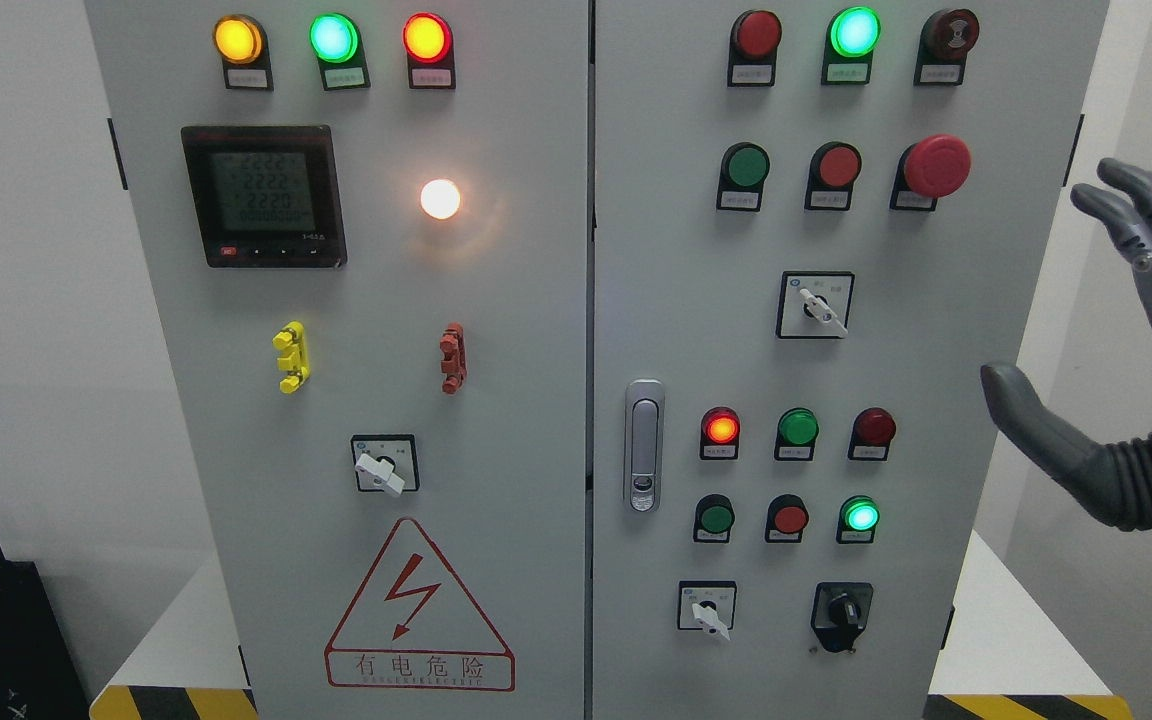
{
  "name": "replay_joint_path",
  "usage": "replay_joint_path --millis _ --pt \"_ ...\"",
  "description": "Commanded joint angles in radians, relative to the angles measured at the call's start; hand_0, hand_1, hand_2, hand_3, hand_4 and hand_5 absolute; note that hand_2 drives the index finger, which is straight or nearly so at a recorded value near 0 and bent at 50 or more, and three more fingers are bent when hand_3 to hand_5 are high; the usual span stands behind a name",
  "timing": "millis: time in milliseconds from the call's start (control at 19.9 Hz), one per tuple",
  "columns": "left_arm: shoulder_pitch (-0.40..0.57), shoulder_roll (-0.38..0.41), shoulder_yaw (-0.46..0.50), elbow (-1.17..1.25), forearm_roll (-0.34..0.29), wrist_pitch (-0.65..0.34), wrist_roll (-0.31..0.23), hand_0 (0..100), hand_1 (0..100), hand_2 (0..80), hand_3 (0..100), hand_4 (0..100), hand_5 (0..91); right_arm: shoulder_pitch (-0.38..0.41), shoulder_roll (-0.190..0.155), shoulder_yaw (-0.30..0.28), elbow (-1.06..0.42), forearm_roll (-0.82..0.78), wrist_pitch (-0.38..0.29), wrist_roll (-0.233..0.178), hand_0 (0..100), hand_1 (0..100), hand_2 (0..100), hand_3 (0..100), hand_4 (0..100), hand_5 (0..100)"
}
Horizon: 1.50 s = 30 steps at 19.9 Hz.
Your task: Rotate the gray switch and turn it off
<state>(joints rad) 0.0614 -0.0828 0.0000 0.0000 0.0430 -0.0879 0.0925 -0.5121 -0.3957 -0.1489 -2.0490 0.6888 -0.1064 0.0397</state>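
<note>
Three pale grey rotary switches sit on the grey electrical cabinet [536,330]. One is on the left door [379,468], one on the right door's upper middle [822,308], and one at its lower left [708,612]; all three levers point down-right. My right hand [1086,290] hovers off the cabinet's right edge. It is open, with the fingers [1141,215] spread upward and the thumb [1026,405] pointing left. It touches nothing. The nearest grey switch is the upper one on the right door, well to its left.
A black rotary switch [841,610] sits beside the lower grey one. A red mushroom stop button [936,165], lit and unlit pilot lamps, a door handle [644,445] and a meter [264,195] fill the doors. Yellow-black floor tape [176,702] lies below.
</note>
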Motion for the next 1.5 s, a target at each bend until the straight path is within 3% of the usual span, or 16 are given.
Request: replay_joint_path --millis 0,552,652,852,1003,1103,1304,1454 --pt "0.000 0.000 -0.002 0.014 0.000 0.000 0.001 12 39 0.0 0 0 0.0 0.003 0.003 0.002 0.003 0.000 0.001 0.000 28 27 4 0 0 0" --pt "0.000 0.000 -0.002 0.014 0.000 0.000 0.001 12 39 0.0 0 0 0.0 0.001 0.005 -0.001 0.015 0.000 0.002 -0.003 29 27 4 1 0 0" --pt "0.000 0.000 -0.002 0.014 0.000 0.000 0.001 12 39 0.0 0 0 0.0 0.000 0.027 -0.001 0.015 0.000 0.001 -0.009 29 27 5 6 0 0" --pt "0.000 0.000 -0.002 0.014 0.000 0.000 0.000 12 39 0.0 0 0 0.0 0.001 0.041 -0.001 0.020 0.000 -0.002 -0.030 29 27 9 25 25 18" --pt "0.000 0.000 -0.002 0.014 0.000 0.000 -0.001 12 39 0.0 0 0 0.0 0.001 0.043 -0.001 0.032 0.000 -0.007 -0.055 29 27 11 41 34 26" --pt "0.000 0.000 -0.002 0.014 0.000 0.000 0.000 12 39 0.0 0 0 0.0 0.001 0.055 -0.001 0.039 -0.002 -0.007 -0.055 29 27 13 46 38 31" --pt "0.000 0.000 -0.002 0.014 0.000 0.000 0.000 12 39 0.0 0 0 0.0 0.001 0.080 0.000 0.056 -0.002 -0.004 -0.053 31 27 19 54 49 54" --pt "0.000 0.000 -0.002 0.014 0.000 0.000 -0.001 12 39 0.0 0 0 0.0 0.001 0.100 0.011 0.070 -0.002 -0.001 -0.052 32 27 21 58 54 66"
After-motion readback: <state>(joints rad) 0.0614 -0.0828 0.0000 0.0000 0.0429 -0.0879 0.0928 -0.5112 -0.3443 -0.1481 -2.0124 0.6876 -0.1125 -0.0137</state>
